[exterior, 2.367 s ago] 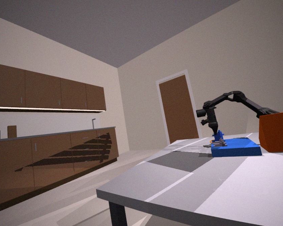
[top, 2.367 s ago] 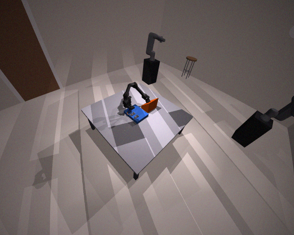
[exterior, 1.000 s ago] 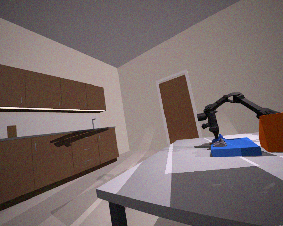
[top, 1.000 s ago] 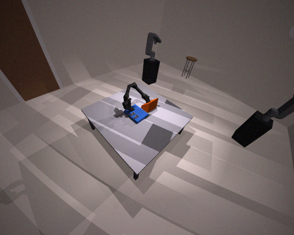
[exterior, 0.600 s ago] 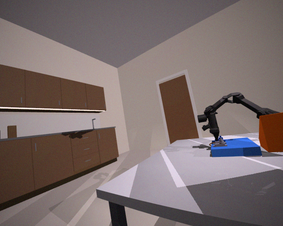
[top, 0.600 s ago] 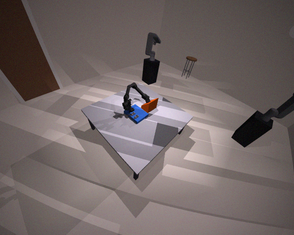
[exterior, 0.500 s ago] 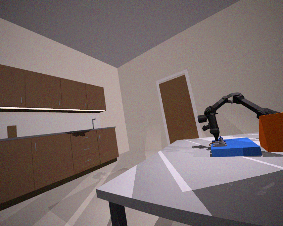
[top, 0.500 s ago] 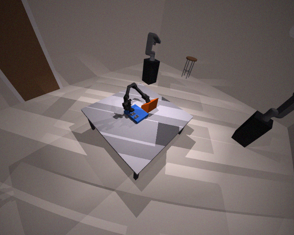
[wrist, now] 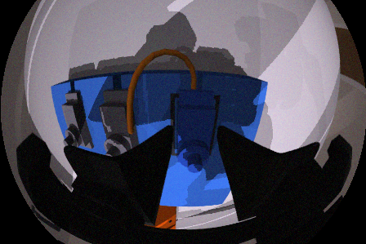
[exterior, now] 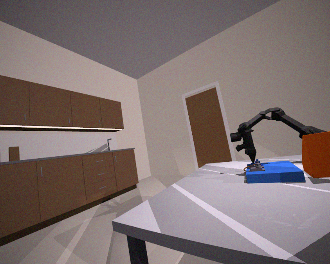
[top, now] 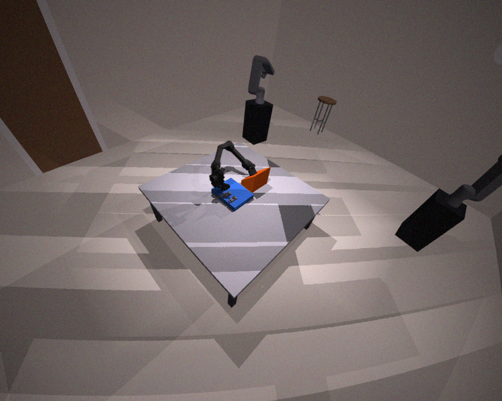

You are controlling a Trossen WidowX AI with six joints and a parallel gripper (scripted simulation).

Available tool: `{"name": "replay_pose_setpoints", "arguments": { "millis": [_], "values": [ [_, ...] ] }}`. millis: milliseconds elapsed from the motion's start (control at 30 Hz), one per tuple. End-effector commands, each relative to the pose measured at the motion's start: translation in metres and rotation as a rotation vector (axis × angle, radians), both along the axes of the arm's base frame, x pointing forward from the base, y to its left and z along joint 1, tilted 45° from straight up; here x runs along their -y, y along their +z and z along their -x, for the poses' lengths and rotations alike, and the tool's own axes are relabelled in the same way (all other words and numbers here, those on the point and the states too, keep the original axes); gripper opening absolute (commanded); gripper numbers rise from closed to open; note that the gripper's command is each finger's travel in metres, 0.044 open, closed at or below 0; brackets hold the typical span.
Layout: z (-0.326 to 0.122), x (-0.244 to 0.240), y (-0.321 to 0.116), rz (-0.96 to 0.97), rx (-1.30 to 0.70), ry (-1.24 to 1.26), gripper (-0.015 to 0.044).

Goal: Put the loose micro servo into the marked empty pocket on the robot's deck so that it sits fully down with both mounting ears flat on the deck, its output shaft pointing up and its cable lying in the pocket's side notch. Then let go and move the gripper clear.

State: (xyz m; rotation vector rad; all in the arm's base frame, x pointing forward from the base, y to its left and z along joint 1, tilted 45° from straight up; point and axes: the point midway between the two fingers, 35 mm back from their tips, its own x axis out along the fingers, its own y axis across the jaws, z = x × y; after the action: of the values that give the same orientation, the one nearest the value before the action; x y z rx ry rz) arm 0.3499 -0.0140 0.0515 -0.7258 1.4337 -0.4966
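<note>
The blue micro servo (wrist: 196, 121) (exterior: 257, 160) stands at the marked pocket of the blue deck (wrist: 180, 192) (top: 242, 200) (exterior: 275, 178), its output shaft pointing up. It looks low in the pocket; whether both ears lie flat cannot be told. Dark pocket marking shows along both sides. Its orange cable (wrist: 165, 52) (exterior: 244, 168) leaves the servo's far end, arches past the deck's far edge and ends beside a grey servo; its seat in the notch is unclear. My gripper (wrist: 195, 131) (exterior: 253, 162) is slightly open, with the fingertips close on either side of the servo.
Two grey servos (wrist: 74, 113) (wrist: 114, 110) sit in the deck, left of the blue one in the wrist view. An orange block (top: 256, 179) (exterior: 322, 154) (wrist: 167, 213) stands on the table (top: 237, 259) (exterior: 204, 224) beside the deck, near the arm's base.
</note>
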Motion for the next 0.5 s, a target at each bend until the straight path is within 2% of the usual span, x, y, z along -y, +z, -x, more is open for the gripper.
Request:
{"name": "replay_pose_setpoints", "arguments": {
  "millis": [0, 133, 300, 467],
  "values": [
    [0.003, -0.014, 0.015, -0.007, 0.016, 0.004, 0.0188],
    [0.001, -0.016, 0.014, -0.007, 0.016, 0.004, 0.0188],
    [0.03, -0.028, 0.026, -0.009, 0.012, 0.012, 0.0319],
    [0.104, -0.043, 0.055, -0.01, 0.008, 0.006, 0.044]
  ]
}}
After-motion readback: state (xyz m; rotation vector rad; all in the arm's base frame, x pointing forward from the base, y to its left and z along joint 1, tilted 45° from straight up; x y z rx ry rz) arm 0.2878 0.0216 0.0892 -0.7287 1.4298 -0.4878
